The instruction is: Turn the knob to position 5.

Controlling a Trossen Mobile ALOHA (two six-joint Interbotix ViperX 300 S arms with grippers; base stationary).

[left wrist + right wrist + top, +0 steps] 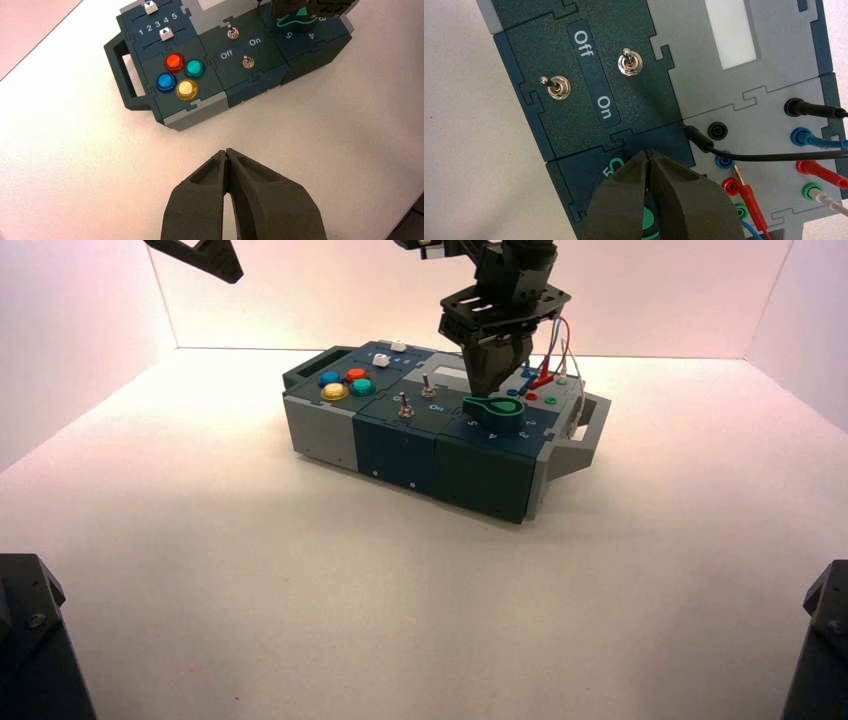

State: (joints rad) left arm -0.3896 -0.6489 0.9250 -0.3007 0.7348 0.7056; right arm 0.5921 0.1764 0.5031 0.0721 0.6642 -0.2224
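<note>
Dark robot parts (35, 635) are filling the near corners of the high view, on either side of the knob and nearer than it, while pale walls (330, 300) are rising beyond it. A pale, smooth surface (260, 570) is spreading under and around the box (395, 460), whose near right part, as the high view shows it, is carrying the knob (500, 412). Off to the knob's left, well apart, the left gripper (226, 151) is hanging idle, pressed shut on nothing. Far nearer is the right gripper (486, 390) — also clenched, empty — its tips hovering just beside the knob's far edge, toward the pointed end; whether they are touching, I cannot tell. So the knob is lying on the robot's side of the tool, its long axis running roughly left to right, its tip pointing left. Just beside that tip the small white "5" (607, 171) is showing — so, I judge, little turning is remaining, perhaps only a slight nudge.
</note>
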